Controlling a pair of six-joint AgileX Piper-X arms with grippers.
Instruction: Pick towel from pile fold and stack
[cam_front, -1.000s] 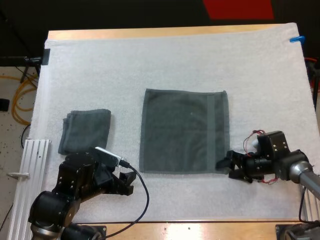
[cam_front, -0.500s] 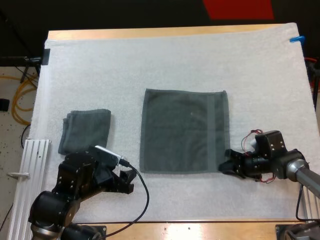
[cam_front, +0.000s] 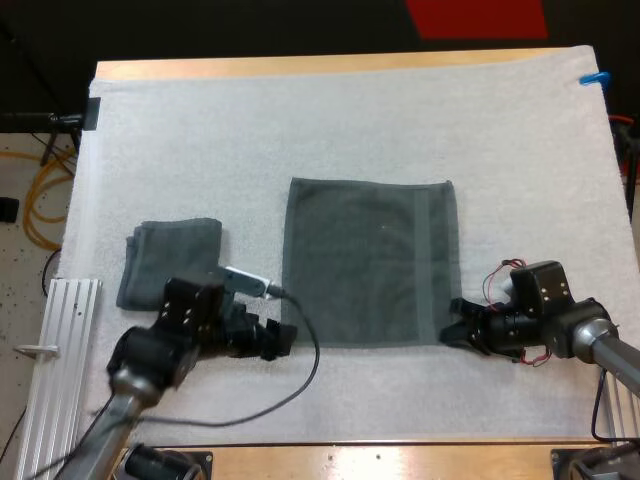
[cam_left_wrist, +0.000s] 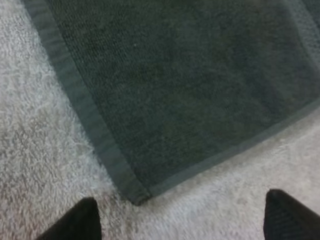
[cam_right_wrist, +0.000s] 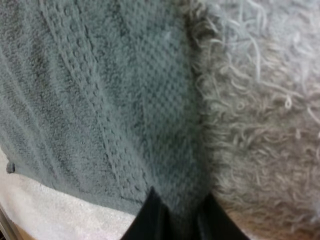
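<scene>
A dark grey-green towel (cam_front: 368, 262) lies spread flat in the middle of the mat. To its left rests a smaller folded towel (cam_front: 170, 260). My left gripper (cam_front: 280, 338) hovers open just off the flat towel's near left corner. In the left wrist view its fingertips (cam_left_wrist: 80, 220) stand wide apart on either side of that corner of the towel (cam_left_wrist: 175, 85), clear of the cloth. My right gripper (cam_front: 452, 334) sits at the towel's near right corner. In the right wrist view its fingers (cam_right_wrist: 150, 215) pinch the hem of the towel (cam_right_wrist: 115, 100).
The white mat (cam_front: 350, 120) covers most of the table. An aluminium rail (cam_front: 50, 350) runs along the near left edge, beside the folded towel. A black clamp (cam_front: 60, 120) sticks out at the far left corner.
My left arm has swung right and forward to the flat towel's near left corner. My right gripper has shut on the near right corner.
</scene>
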